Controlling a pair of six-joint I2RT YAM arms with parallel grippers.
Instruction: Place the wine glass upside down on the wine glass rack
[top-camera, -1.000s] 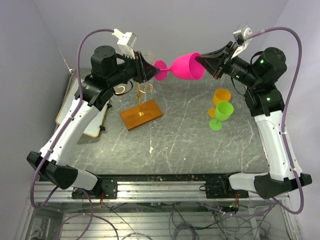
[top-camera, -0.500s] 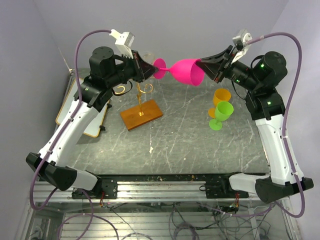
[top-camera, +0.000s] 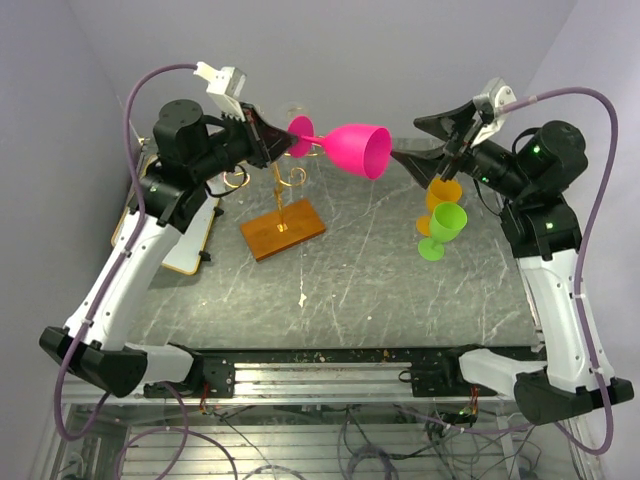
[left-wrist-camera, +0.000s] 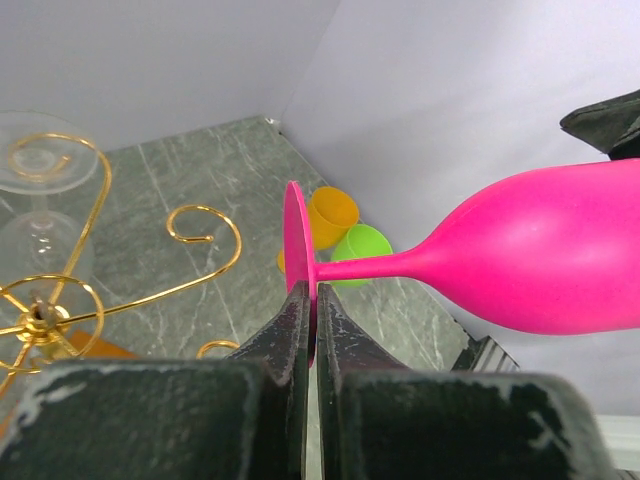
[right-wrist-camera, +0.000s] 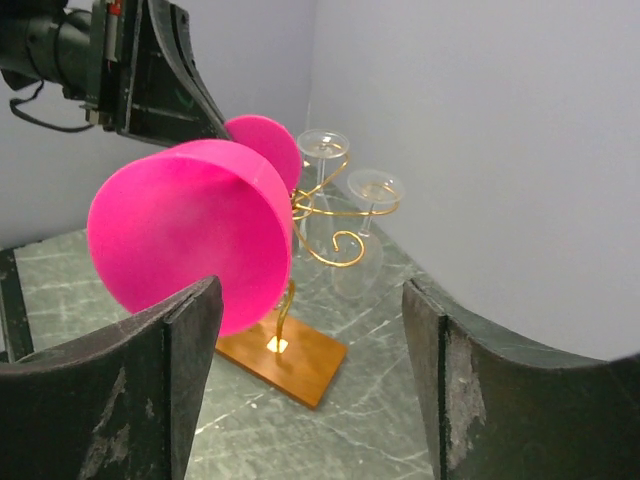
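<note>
The left fingers are clamped on the foot of the pink plastic wine glass, held sideways aloft, just right of the gold wire rack. The right fingers are spread, clear of the bowl. The bowl should be turned downward, then the stem slid into a free scroll.

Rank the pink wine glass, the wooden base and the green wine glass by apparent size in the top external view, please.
Pink wine glass and wooden base: about alike; glass is nearer the camera.
Smallest: green wine glass.

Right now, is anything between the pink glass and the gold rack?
Nothing visible blocks it. The left gripper holds the pink glass near the rack; two clear glasses hang on it.
</note>
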